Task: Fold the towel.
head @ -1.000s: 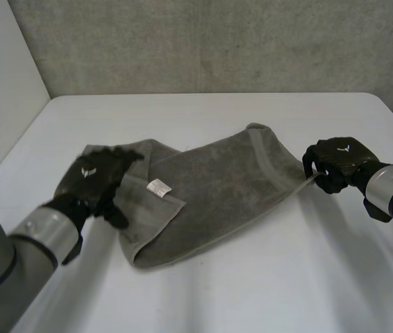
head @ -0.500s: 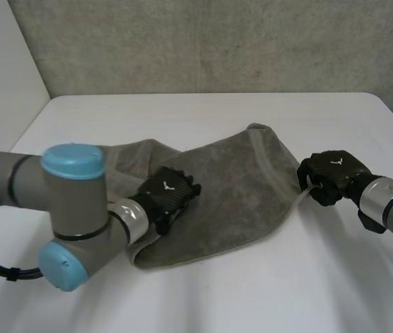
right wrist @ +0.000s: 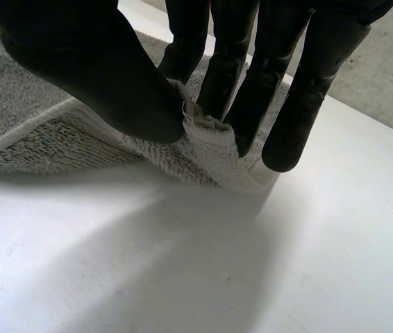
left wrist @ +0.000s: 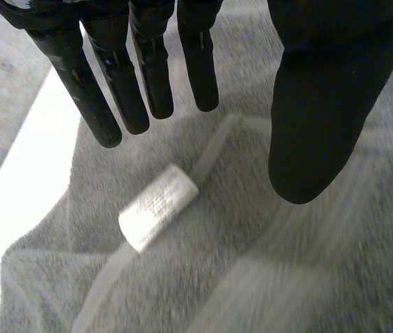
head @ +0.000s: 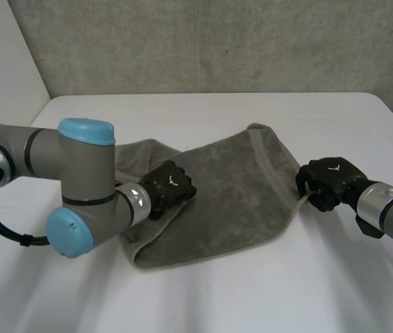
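R hand (head: 332, 177) pinches nubby grey terry towel (head: 232, 195) corner.

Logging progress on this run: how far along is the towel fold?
Done: little; the towel lies rumpled, one end lapped over near its white label. In hand: the right hand pinches a towel corner, the left hand is open over the label. Left: the whole neat fold.

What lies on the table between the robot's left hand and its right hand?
The grey towel alone, as the head view shows: the left hand is over its folded end, and the right hand pinches its opposite corner.
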### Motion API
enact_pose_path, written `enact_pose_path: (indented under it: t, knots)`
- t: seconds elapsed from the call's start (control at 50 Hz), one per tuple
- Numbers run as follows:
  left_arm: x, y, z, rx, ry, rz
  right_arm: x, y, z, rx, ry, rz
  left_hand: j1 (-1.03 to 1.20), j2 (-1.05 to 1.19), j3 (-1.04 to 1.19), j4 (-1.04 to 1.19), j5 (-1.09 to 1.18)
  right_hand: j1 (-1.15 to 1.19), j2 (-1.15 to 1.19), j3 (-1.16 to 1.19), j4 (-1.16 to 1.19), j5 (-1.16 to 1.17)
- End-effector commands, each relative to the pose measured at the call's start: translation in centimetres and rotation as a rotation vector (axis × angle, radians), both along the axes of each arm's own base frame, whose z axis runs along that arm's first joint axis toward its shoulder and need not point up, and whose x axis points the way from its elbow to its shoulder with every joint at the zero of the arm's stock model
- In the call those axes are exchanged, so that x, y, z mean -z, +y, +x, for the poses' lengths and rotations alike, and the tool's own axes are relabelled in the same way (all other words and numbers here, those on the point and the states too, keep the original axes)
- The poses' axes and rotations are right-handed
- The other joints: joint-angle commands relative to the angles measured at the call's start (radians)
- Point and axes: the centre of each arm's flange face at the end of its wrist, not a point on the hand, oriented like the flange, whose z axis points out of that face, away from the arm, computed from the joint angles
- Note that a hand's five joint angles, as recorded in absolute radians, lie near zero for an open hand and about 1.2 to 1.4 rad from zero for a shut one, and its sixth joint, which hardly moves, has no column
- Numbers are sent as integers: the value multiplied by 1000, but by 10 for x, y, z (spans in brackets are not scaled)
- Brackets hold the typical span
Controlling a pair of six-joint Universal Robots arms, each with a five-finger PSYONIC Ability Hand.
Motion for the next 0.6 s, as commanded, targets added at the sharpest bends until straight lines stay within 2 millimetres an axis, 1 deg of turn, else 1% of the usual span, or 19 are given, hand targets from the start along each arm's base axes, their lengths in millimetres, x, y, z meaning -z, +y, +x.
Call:
enact_pose_path:
  t: [0.02, 0.22, 0.4, 0.6]
  knots:
    - [11, -1, 8, 44, -98, 6, 2, 1, 0, -8, 25, -9, 52, 51, 51, 51, 54, 6, 184, 182, 180, 187]
    - [14, 2, 4, 97, -87, 9, 2, 0, -1, -7, 25, -8, 49, 48, 48, 48, 51, 6, 184, 182, 180, 187]
    - [15, 4, 3, 129, -93, 5, 4, 0, -1, -5, 27, -2, -69, -69, -70, -70, -66, 6, 184, 182, 180, 187]
    - [13, 4, 4, 129, -96, 2, 6, -1, -1, -5, 29, -1, -60, -61, -61, -61, -57, 6, 184, 182, 180, 187]
